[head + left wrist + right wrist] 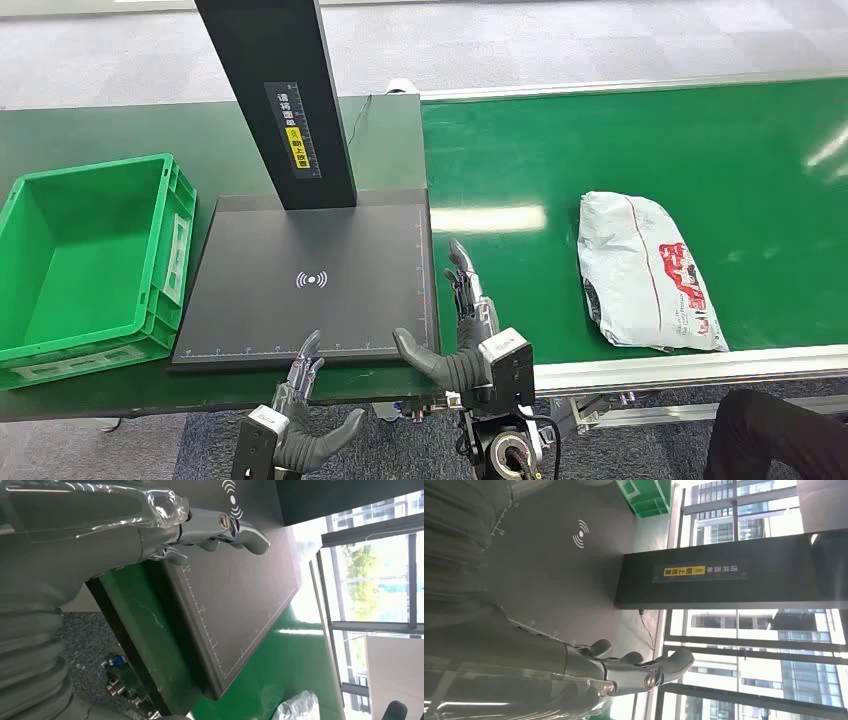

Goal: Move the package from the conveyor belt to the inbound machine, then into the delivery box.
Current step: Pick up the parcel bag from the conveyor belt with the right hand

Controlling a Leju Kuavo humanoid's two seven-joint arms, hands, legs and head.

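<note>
Package: a white and grey plastic mailer bag with red print (645, 272) lies flat on the green conveyor belt (520, 160), well to the right of the inbound machine, not touched by any hand
Package axis: its long axis runs from the far side of the belt toward the near edge, a little slanted; the narrower far end points away from the robot, the wider near end lies near the silver rail of the belt and leans to the right
Package in left wrist view: a crumpled white corner (299, 706) shows beyond the corner of the machine
Inbound machine: a flat black square scanning plate with a white wireless symbol (312, 290) and a black upright post with a yellow label (290, 100); it stands just left of the conveyor belt
Delivery box: a green plastic crate (85, 260) stands just left of the inbound machine, nothing visible inside
Left hand: the left hand (300, 410) is at the near edge of the inbound machine, fingers spread apart and holding nothing
Right hand: the right hand (462, 335) is at the near right corner of the inbound machine, between it and the package, released, fingers stretched forward and the thumb out to the side
Person: a dark clothed part (775, 435) shows near the belt rail, right of the package
</note>
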